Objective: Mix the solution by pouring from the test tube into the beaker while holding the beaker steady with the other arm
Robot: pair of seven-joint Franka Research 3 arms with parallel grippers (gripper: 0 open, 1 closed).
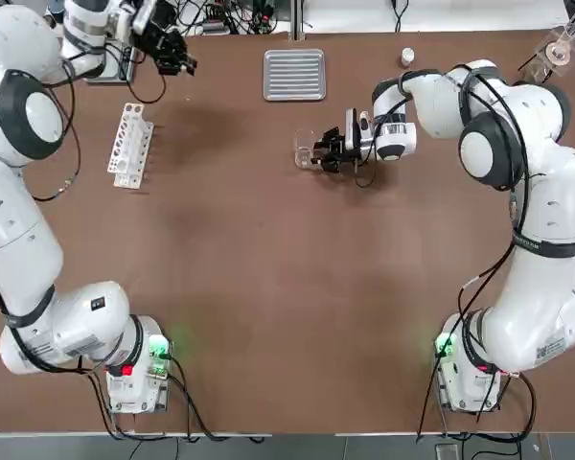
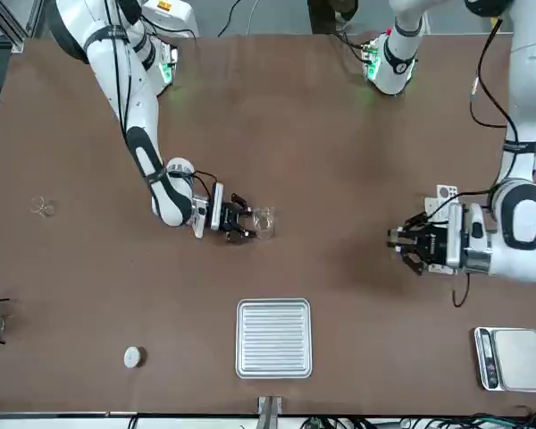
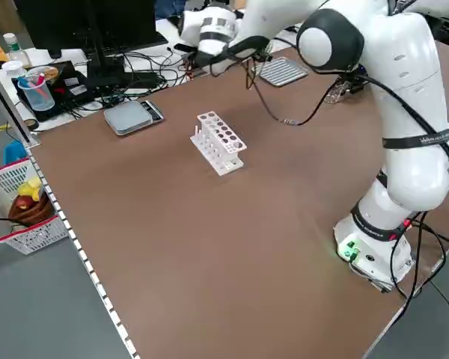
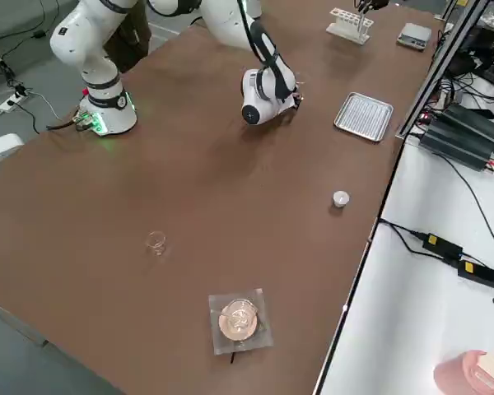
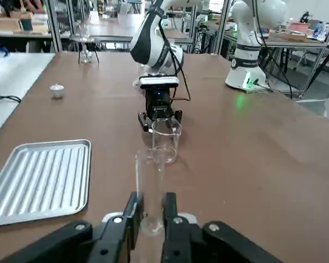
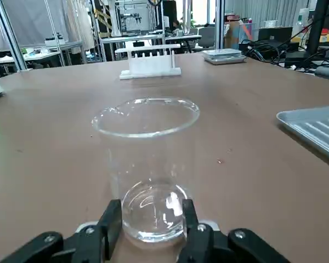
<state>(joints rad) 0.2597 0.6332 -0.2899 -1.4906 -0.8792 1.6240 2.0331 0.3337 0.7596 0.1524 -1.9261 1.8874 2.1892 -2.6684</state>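
Observation:
The beaker (image 6: 148, 164), a clear glass cylinder, stands upright on the brown table with my right gripper (image 6: 149, 215) shut on its base; it also shows mid-table, slightly right of centre, as the beaker (image 1: 305, 149) beside the right gripper (image 1: 328, 150). My left gripper (image 5: 149, 211) is shut on a clear test tube (image 5: 149, 181) that sticks out past its fingers toward the beaker (image 5: 166, 139). The left gripper (image 1: 177, 57) hangs over the far left of the table, well apart from the beaker.
A white test tube rack (image 1: 131, 144) lies at the left. A ribbed metal tray (image 1: 294, 74) sits at the far middle, with a small white cap (image 1: 407, 57) to its right. A scale (image 2: 514, 357) is at the far left corner. A tiny glass vessel (image 4: 155, 242) stands at the right.

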